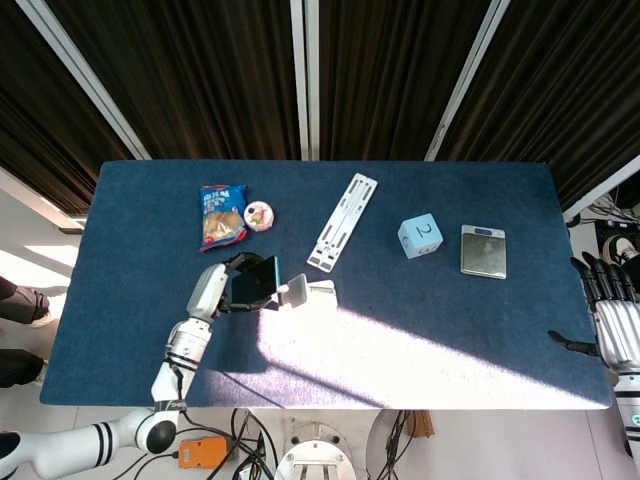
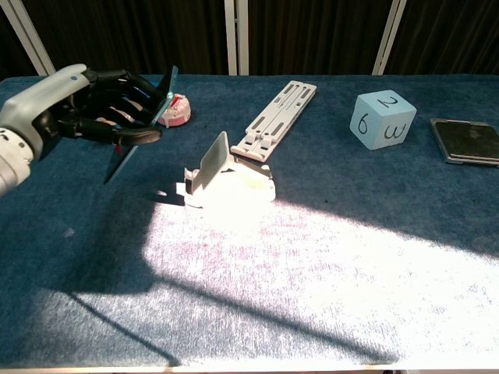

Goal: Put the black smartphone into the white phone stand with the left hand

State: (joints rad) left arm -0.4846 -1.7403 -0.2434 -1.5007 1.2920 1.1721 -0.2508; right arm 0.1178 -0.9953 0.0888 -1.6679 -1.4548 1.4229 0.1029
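The black smartphone point(image 2: 143, 125) is held tilted on edge above the table point(image 1: 480, 330), just left of the white phone stand point(image 2: 226, 176), apart from it. It is gripped by the left hand point(image 2: 93, 109), fingers point(image 2: 117, 97) curled around it. The right hand point(image 1: 612, 325) is seen at the table's right edge, fingers spread, holding nothing.

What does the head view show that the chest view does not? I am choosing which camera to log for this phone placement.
Only the head view shows the right robot hand off the table's right edge, holding nothing, and the snack packet unobstructed.

Only the chest view shows the phone held on edge, tilted above the cloth, and the cube's 6 and 3 faces.

Both show the left robot hand gripping the black smartphone just left of the white phone stand, not yet in it, plus the folding bracket and the grey scale.
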